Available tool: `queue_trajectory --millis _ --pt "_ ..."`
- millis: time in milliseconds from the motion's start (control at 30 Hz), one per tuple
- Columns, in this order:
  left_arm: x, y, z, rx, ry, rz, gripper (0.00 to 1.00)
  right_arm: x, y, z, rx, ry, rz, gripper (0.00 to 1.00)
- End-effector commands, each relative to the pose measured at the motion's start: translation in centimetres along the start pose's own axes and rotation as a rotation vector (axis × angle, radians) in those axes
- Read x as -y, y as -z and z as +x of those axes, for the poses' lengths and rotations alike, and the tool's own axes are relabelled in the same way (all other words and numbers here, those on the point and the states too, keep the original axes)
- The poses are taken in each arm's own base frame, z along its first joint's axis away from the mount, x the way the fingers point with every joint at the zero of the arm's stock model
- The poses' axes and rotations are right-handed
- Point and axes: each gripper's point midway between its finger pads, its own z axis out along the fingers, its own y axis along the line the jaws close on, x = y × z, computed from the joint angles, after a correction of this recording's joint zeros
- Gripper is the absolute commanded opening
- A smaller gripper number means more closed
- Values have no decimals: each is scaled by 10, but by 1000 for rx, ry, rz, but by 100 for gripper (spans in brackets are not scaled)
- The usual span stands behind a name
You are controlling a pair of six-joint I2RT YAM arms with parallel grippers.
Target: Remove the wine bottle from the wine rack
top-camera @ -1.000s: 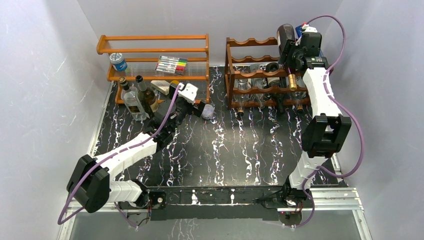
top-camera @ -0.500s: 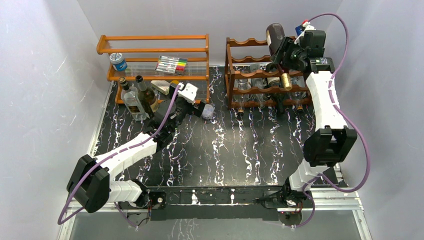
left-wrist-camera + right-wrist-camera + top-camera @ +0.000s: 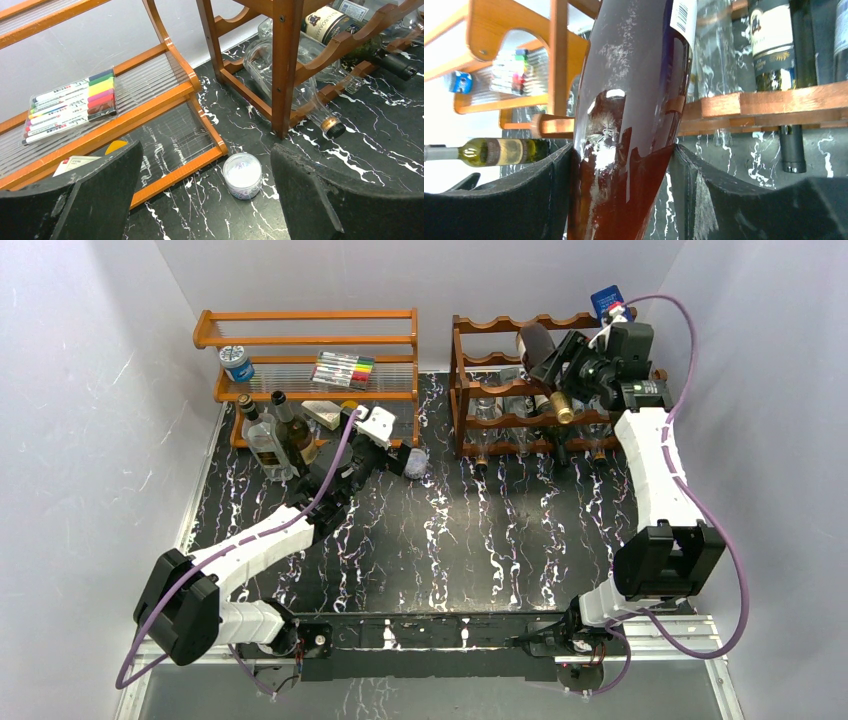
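**Right gripper (image 3: 624, 167) clamped on wine bottle (image 3: 634, 95)**

I've got both fingers pressed on the sides of the dark bottle. It sits tilted up by the top rails of the wine rack (image 3: 478, 350), above the lower cradles where other bottles (image 3: 520, 405) lie. Can't tell if it touches a rail. My left gripper (image 3: 205, 155) gapes wide, holding nothing, high over the table (image 3: 380, 150), near a small white-lidded jar (image 3: 242, 175) beside the orange shelf (image 3: 150, 117).
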Motion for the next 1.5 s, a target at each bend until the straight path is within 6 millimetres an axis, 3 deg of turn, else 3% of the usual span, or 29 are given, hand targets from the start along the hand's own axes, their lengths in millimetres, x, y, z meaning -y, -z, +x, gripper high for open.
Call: queue_trajectory --millis 0,267,600,700,733,1067,1300,1467 --pt "0 -4 -11 29 6 -1 98 -85 61 -87 405 156 -305 0" --pt "0 -5 -10 25 0 -1 98 -94 81 -85 432 198 -333 0" --pt "0 -5 -10 23 -5 -3 98 -129 127 -91 453 216 -428 0" --pt "0 -5 -11 24 -3 -3 98 -135 134 -80 406 228 -463 0" --pt "1 -5 -12 28 0 3 98 -143 143 -66 348 254 -510 0" --pt "7 -4 -18 42 21 33 98 -167 182 -27 276 306 -647 0" --pt "12 -1 -26 53 22 57 98 -174 184 -5 174 256 -726 0" --pt "16 10 -51 104 22 95 98 -180 167 22 21 236 -772 0"
